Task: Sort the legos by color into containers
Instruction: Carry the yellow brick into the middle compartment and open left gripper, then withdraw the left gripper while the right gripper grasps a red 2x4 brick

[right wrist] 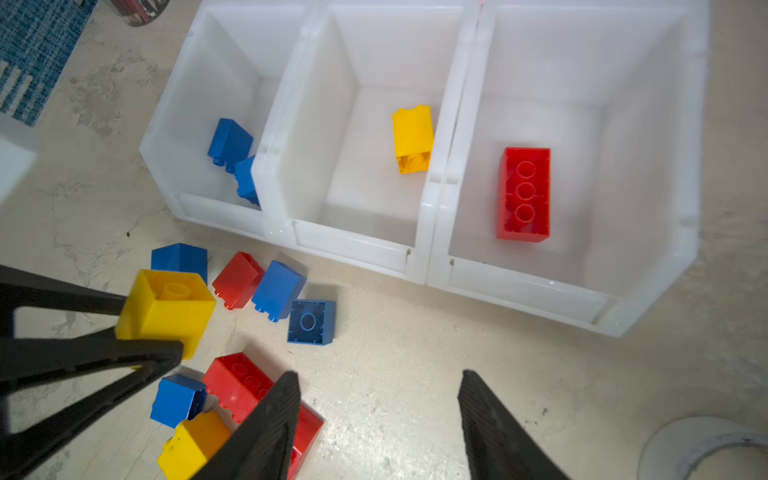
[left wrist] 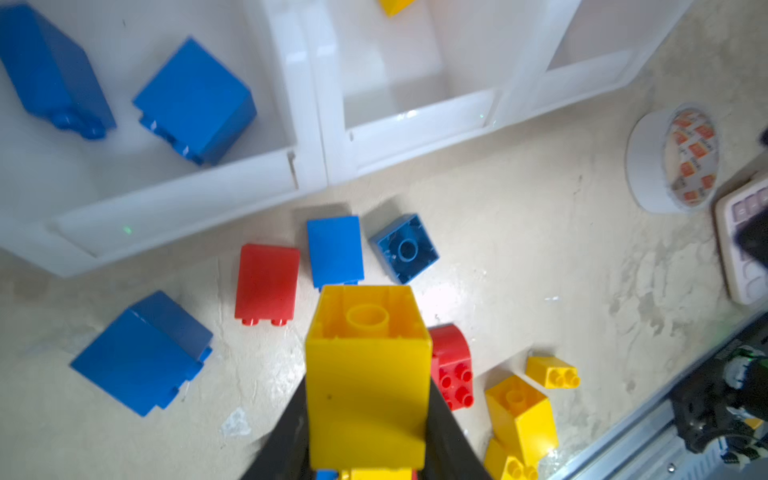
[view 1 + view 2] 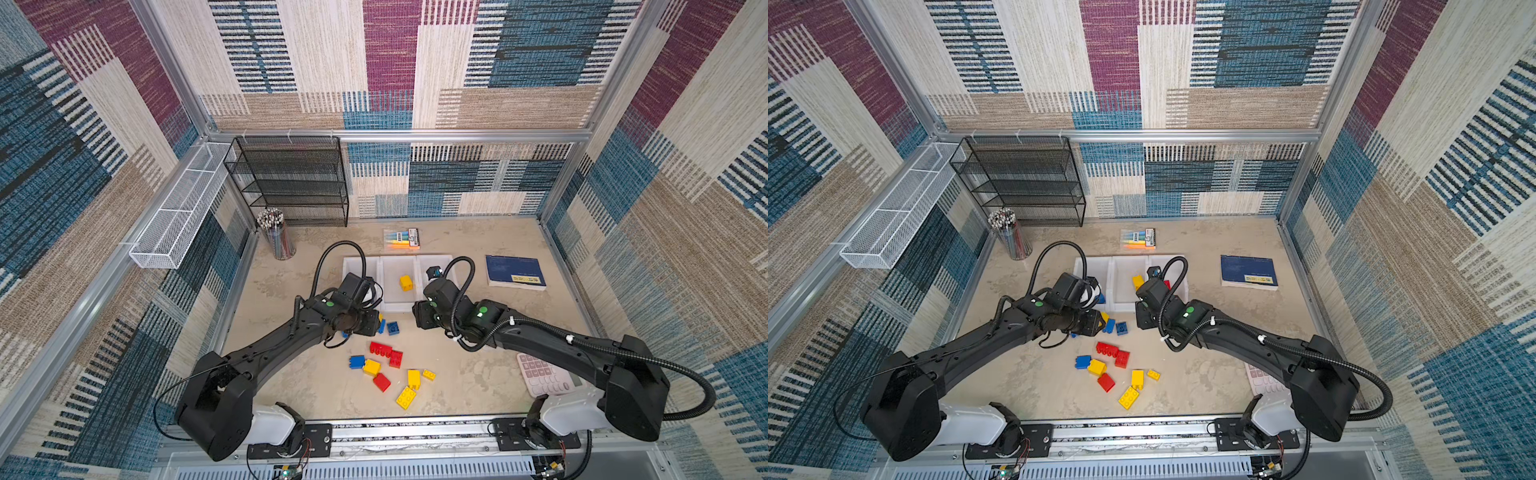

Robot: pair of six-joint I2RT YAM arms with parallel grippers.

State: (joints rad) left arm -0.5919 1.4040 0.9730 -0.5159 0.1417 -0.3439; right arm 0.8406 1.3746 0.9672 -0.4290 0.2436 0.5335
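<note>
My left gripper (image 2: 368, 388) is shut on a yellow lego (image 2: 368, 374), held just above the table in front of the containers (image 1: 432, 232); the right wrist view shows the same lego (image 1: 170, 311) between its black fingers (image 1: 124, 353). The left bin holds two blue bricks (image 1: 230, 141), the middle bin a yellow one (image 1: 412, 137), and the right bin a long red one (image 1: 523, 193). Several loose red, blue and yellow bricks (image 3: 380, 348) lie in front of the bins. My right gripper (image 1: 379, 374) hangs open over bare table, holding nothing.
A pink calculator (image 3: 540, 374) lies under the right arm, with a tape roll (image 2: 673, 158) nearby. A blue book (image 3: 515, 271) lies right of the bins and a highlighter pack (image 3: 402, 239) behind them. A pen cup (image 3: 277, 237), black mesh rack (image 3: 291, 178) and white wire tray (image 3: 178, 212) stand at the back left.
</note>
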